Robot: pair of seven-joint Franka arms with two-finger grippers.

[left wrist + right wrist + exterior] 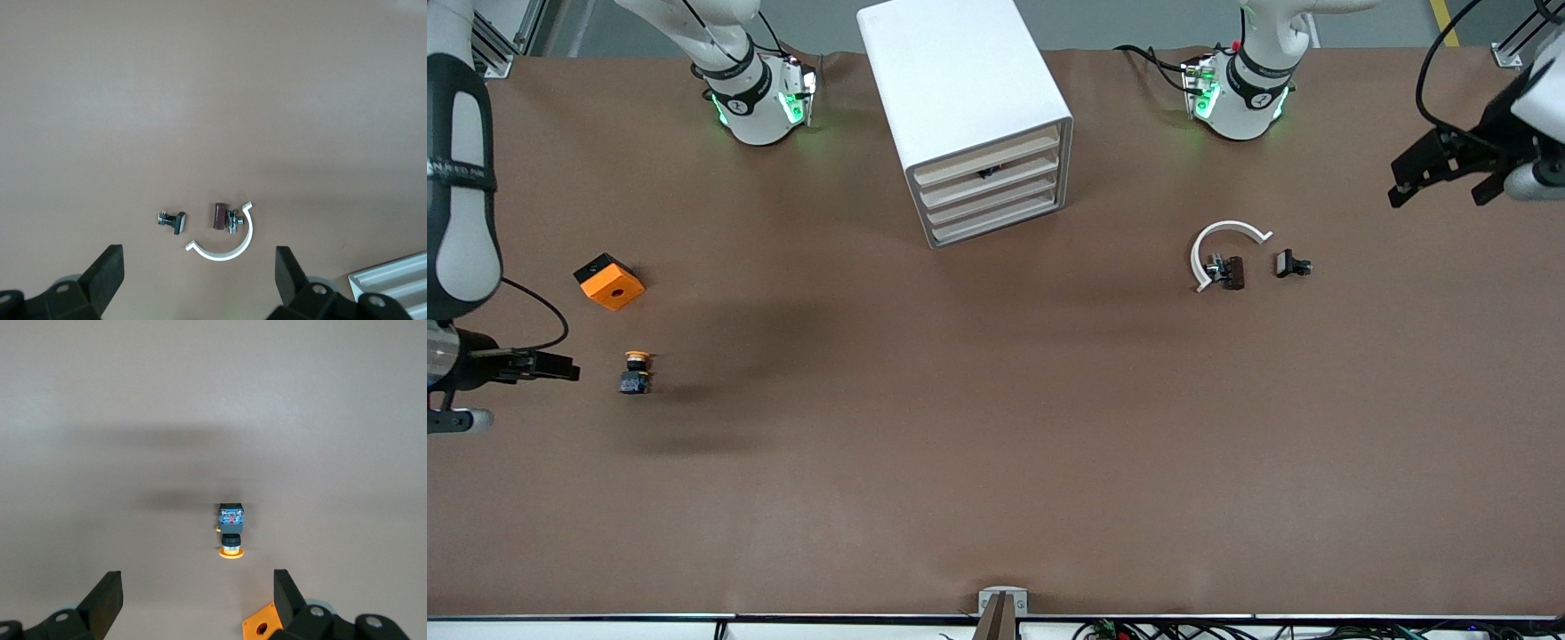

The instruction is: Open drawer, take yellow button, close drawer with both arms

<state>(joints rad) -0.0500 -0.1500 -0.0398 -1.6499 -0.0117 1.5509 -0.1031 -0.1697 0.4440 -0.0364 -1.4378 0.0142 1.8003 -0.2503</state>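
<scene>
The brown table point(996, 462) fills nearly the whole front view, and the two white arms enter from its upper edge and sides. The white cabinet point(960, 89) stands at the upper middle of the frame, between the two arm bases, with four cream-fronted drawers stacked in its face; the drawer point(989, 164) with the small dark spot at its rim is the second from the top and sits flush with the others, shut. The right gripper point(551, 364) hangs at the frame's lower-left edge, just beside the button, its fingers spread wide with nothing between them. The left gripper point(1445, 182) hovers at the upper-right edge of the frame, over bare table, its fingers also spread wide and holding nothing. An orange cube point(609, 282) with a black side lies in the frame's left part, above the button in that view. A white curved band point(1223, 249) with a black clip point(1230, 272) at it lies right of centre, and a second black clip point(1291, 264) rests near it. The button point(636, 372) lies on its side on the table at the lower left, its orange-yellow cap toward the cube, free of both grippers.
</scene>
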